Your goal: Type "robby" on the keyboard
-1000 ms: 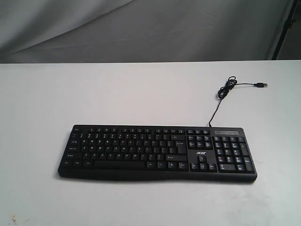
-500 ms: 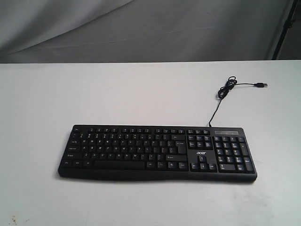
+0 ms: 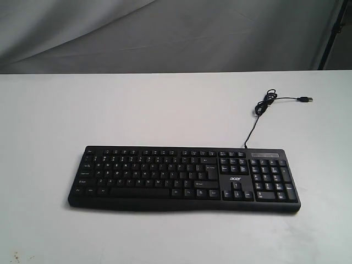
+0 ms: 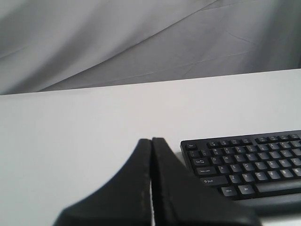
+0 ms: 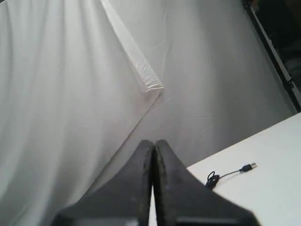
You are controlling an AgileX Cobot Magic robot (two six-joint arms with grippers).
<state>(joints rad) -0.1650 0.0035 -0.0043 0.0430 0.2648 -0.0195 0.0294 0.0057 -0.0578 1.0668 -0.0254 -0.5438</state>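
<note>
The black keyboard [image 3: 184, 179] with white legends and an "acer" logo lies flat on the white table [image 3: 165, 110], toward its front. Its thin USB cable [image 3: 265, 103] runs back to a small coil and a loose plug. Neither arm shows in the exterior view. In the left wrist view my left gripper [image 4: 152, 140] is shut and empty, held above the table beside one end of the keyboard [image 4: 249, 167]. My right gripper [image 5: 154, 141] is also shut and empty, raised well off the table, with the cable's coil and plug [image 5: 230, 173] lying beyond its tips.
A grey cloth backdrop [image 3: 165, 33] hangs behind the table. A dark stand leg [image 3: 333, 33] rises at the back right corner. The table's far edge runs along the backdrop.
</note>
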